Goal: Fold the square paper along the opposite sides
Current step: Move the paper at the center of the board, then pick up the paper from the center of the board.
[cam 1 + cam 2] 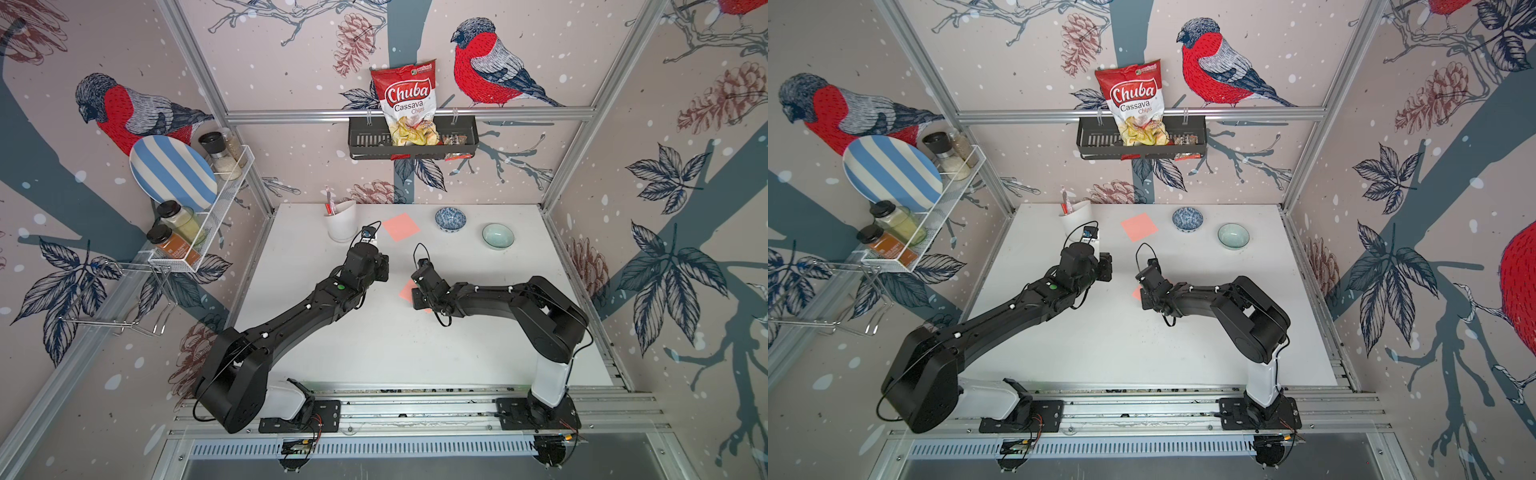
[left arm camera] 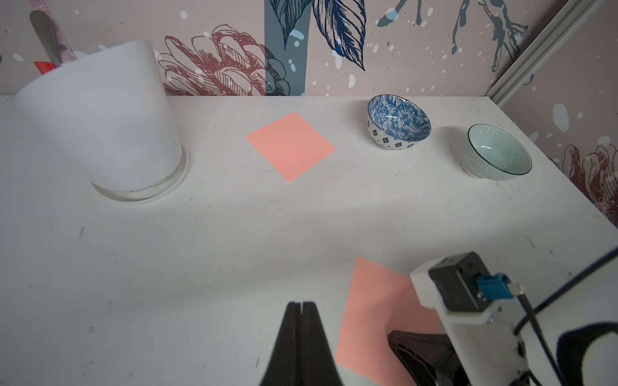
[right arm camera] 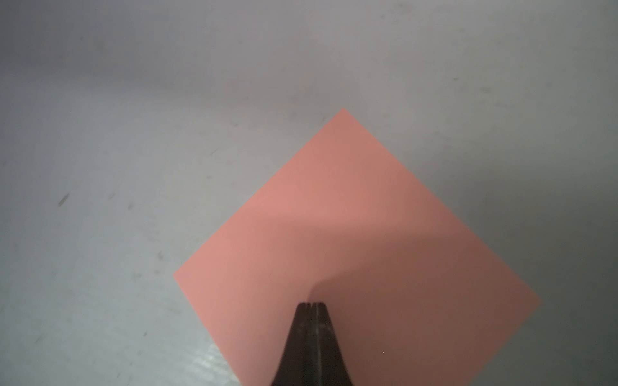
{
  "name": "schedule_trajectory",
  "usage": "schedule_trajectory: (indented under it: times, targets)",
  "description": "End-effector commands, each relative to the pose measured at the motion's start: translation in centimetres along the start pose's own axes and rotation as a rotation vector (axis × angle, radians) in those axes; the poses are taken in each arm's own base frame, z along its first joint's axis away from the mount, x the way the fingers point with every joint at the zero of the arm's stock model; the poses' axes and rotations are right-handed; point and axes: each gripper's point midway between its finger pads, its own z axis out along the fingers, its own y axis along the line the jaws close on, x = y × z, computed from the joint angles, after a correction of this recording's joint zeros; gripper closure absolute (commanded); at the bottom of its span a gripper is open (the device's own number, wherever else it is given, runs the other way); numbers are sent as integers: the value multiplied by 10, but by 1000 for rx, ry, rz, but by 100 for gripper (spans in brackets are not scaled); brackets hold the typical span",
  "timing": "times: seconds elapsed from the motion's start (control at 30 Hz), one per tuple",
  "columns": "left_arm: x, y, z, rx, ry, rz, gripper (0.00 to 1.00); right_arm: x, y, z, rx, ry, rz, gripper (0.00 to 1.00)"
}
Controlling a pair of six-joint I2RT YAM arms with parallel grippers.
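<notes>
Two grippers seen shut, nothing held: left gripper over bare worktop, right gripper over paper; contact not discernible. Paper laid flat, unfolded, mid-worktop, largely hidden by right arm in both top views. Second paper farther back. Pens held in cup; blue bowl, green bowl seen empty.

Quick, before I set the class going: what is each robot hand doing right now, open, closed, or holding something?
Left hand: closed, holding nothing.
Right hand: closed, holding nothing, its tip over the near pink paper.
</notes>
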Motion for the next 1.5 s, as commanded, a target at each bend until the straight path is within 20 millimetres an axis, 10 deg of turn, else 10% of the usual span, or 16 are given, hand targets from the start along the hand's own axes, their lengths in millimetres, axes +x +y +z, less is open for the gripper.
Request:
schedule_trajectory:
  times: [0.0,0.23,0.43,0.63,0.97,1.47]
  targets:
    - [8,-2,-3,15,42,-17,100,59,-4,-9,29,202,-40,100]
    - [36,-4,7,29,130,-62,100,63,-18,-29,76,156,-38,100]
    - [49,-6,17,36,172,-92,100,12,8,-56,-54,-23,-7,100]
    - [45,-23,24,106,202,-102,100,-26,8,-95,-111,-142,83,63]
    - [119,-81,52,276,558,-52,100,1,-91,-110,-46,-149,493,54]
    - [174,-101,49,305,767,22,100,26,-72,-74,-80,21,543,53]
